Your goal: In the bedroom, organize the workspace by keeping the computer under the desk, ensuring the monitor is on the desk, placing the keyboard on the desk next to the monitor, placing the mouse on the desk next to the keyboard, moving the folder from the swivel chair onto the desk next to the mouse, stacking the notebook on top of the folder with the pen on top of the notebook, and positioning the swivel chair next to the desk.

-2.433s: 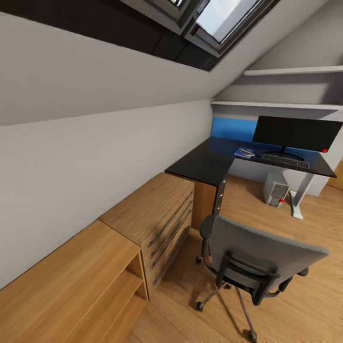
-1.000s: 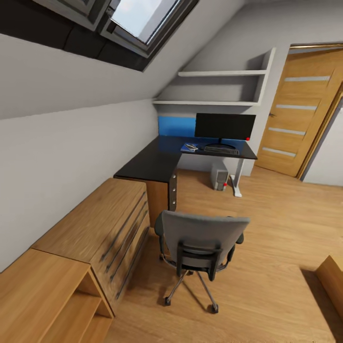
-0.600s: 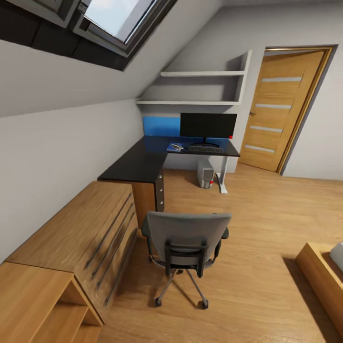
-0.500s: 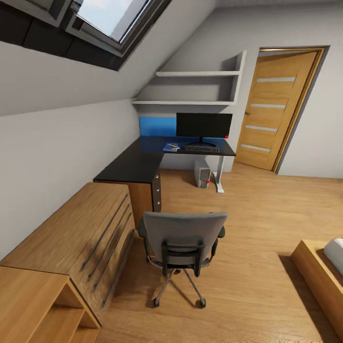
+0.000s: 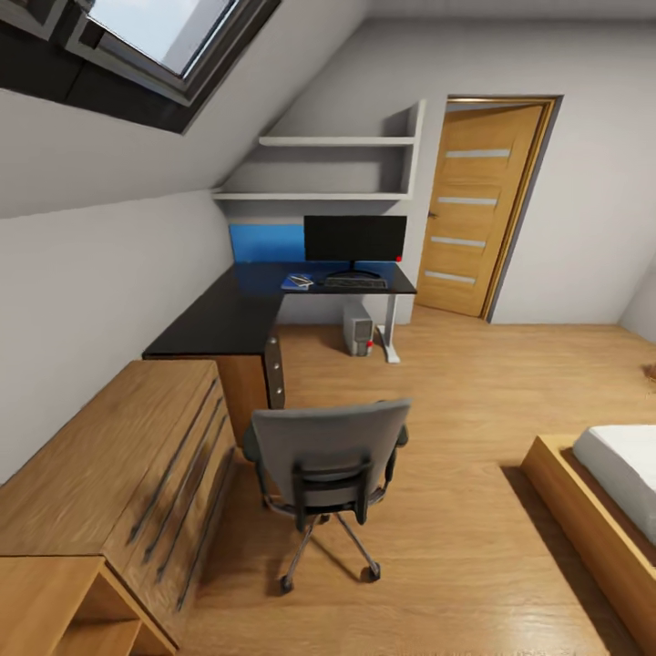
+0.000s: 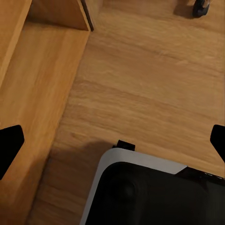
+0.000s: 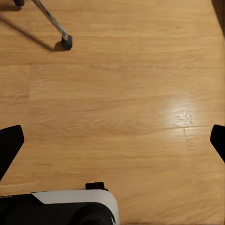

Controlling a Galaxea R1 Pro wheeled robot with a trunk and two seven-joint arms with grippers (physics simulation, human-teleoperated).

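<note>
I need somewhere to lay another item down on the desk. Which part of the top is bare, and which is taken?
The near wing of the desk, between the sloped wall and the drawer pedestal, looks bare. The far end is crowded: the monitor, the keyboard before it, and the folder with small items on top.

one swivel chair (image 5: 328, 465), one desk (image 5: 228, 319), one monitor (image 5: 355, 239)

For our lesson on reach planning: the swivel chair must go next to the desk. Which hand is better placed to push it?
Probably right. The right hand, open over bare floor, has the swivel chair's caster and chrome leg ahead; the left hand hangs beside the wooden shelf unit.
</note>
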